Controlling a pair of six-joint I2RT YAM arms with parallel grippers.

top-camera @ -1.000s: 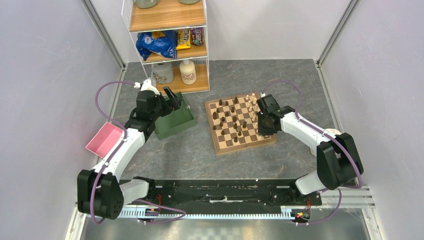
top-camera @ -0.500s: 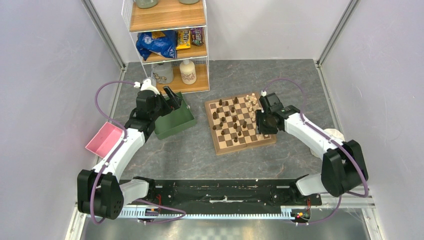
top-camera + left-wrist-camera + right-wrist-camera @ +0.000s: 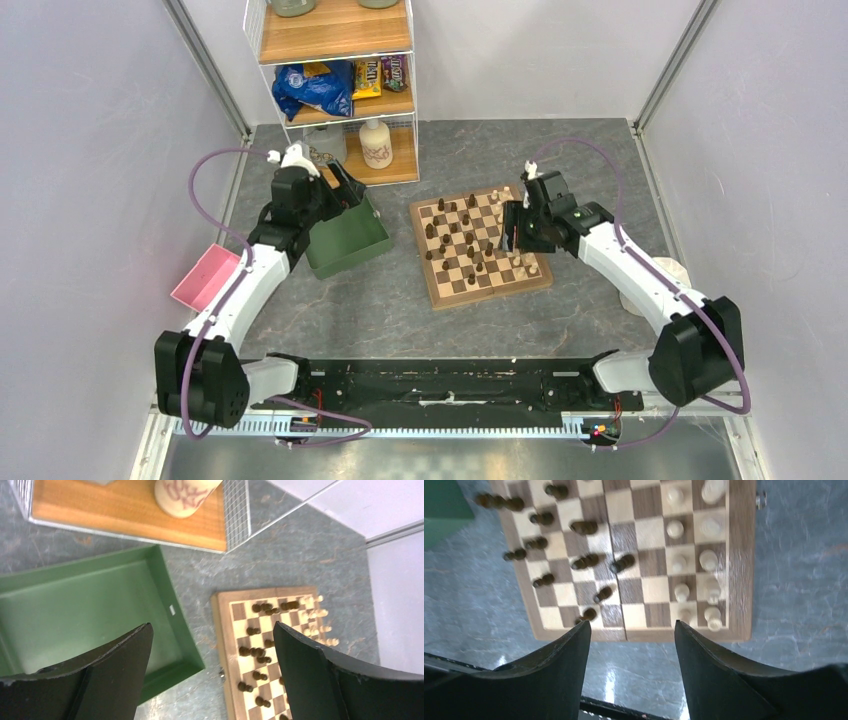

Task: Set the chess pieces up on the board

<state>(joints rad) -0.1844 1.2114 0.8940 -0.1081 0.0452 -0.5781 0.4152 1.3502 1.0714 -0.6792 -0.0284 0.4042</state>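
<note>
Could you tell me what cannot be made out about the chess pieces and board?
Top view: the right hand covers squares at the right side of the board.
Right wrist view: blur hides the types of the pale pieces; the top edge cuts off the board.
Left wrist view: a finger of the left hand hides the board's lower right.

Grey marbled tabletop (image 3: 400, 310), pale lilac walls (image 3: 90, 150), white wire rack (image 3: 335, 40) of wooden shelves.
</note>
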